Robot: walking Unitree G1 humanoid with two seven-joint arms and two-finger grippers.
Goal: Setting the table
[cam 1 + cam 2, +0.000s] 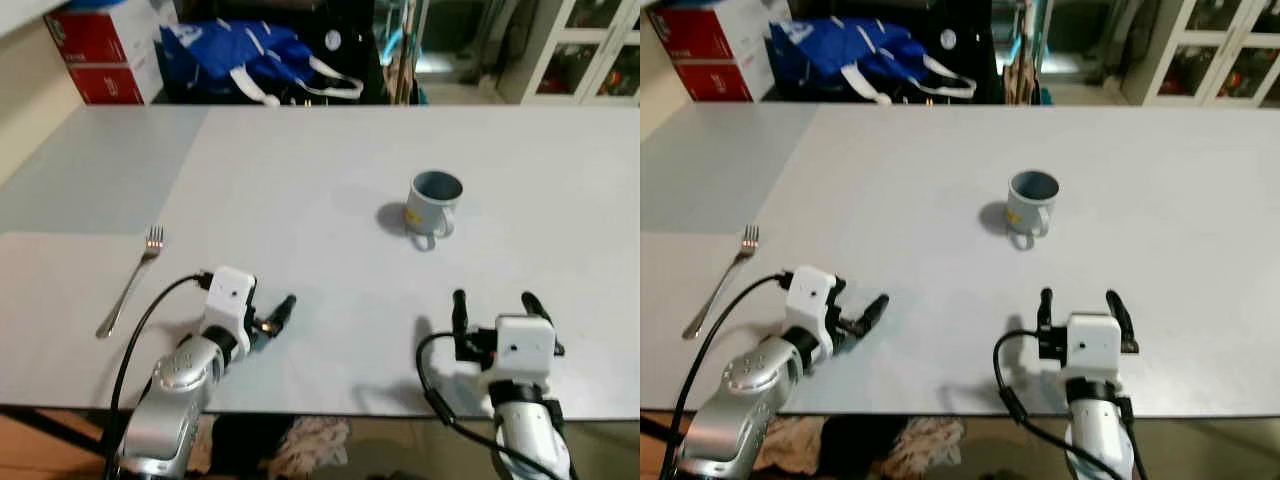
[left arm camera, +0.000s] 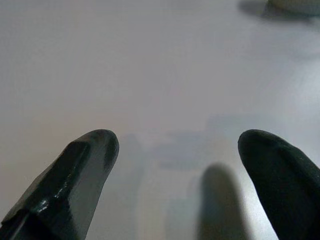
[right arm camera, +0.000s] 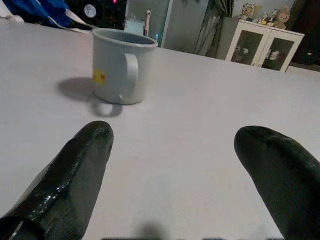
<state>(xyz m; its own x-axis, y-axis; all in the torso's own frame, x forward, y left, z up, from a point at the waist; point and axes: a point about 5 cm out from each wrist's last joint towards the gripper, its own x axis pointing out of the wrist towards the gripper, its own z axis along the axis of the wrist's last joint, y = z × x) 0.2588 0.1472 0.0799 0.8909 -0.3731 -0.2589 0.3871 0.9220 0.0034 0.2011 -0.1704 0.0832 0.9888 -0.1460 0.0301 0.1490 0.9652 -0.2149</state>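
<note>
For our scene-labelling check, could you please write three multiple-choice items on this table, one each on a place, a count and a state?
1. Where does the fork lie?
A. near the table's left edge
B. inside the mug
C. right of the mug

2. How many mugs stand on the table?
A. three
B. one
C. two

3. How is the right pincer?
A. shut on the mug
B. shut on the fork
C. open, holding nothing

Answers: 1 A, the fork rests beyond the left pincer, far left. 2 B, a single grey mug stands there. 3 C, its fingers stand apart over bare table.
</note>
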